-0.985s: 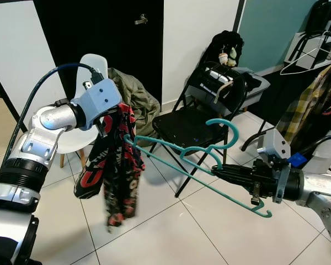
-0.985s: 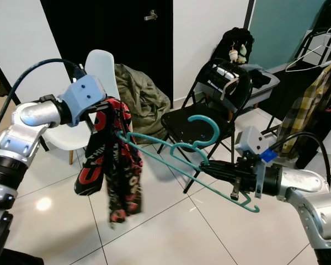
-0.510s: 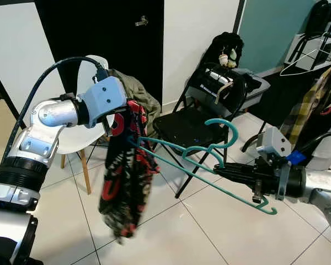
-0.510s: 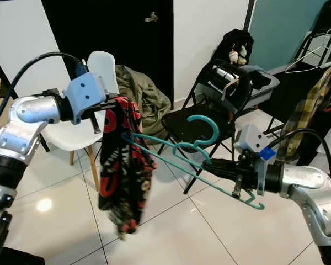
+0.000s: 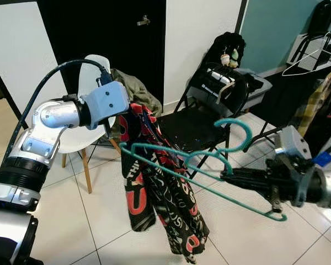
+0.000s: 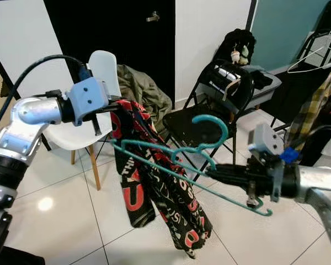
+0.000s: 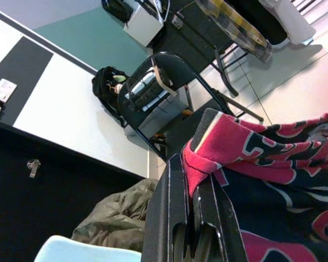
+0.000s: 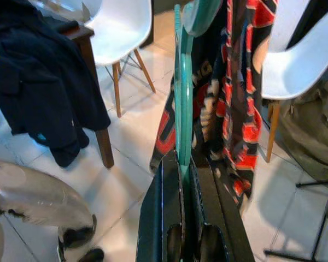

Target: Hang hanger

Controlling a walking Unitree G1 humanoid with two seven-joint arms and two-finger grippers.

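Red-and-black garment (image 5: 154, 187): pinched at its top edge by the left gripper (image 5: 126, 113), hanging in long folds toward the tiled floor (image 5: 231, 232), its upper part draped against the near end of the hanger.
Left gripper: fingers clamped on the cloth; the left wrist view shows the red hem bunched between the two black fingers (image 7: 175, 218). It sits up and to the left of the hanger's near tip, just beside it.
White chair (image 5: 88, 88): behind the left arm, an olive jacket (image 5: 135, 91) heaped beside it.
Teal hanger (image 5: 204, 171): held in mid-air between the two arms, its long axis running from the garment on the left down to the right gripper, hook (image 5: 237, 132) curling upward near the middle.
Black folding chair (image 5: 204, 110): behind the hanger, bags piled on and behind it.
Right gripper (image 5: 226, 176): closed on the hanger; in the right wrist view the teal bar stands clamped between the black fingers (image 8: 158, 218), running straight away toward the cloth.
Key relation: the garment hangs behind the hanger's free end, so the left arm is the nearer one to thread cloth over that shoulder.
Judged step: dressing the hanger appears only started; hanging it on the rack (image 5: 314, 49) at far right is not yet done.
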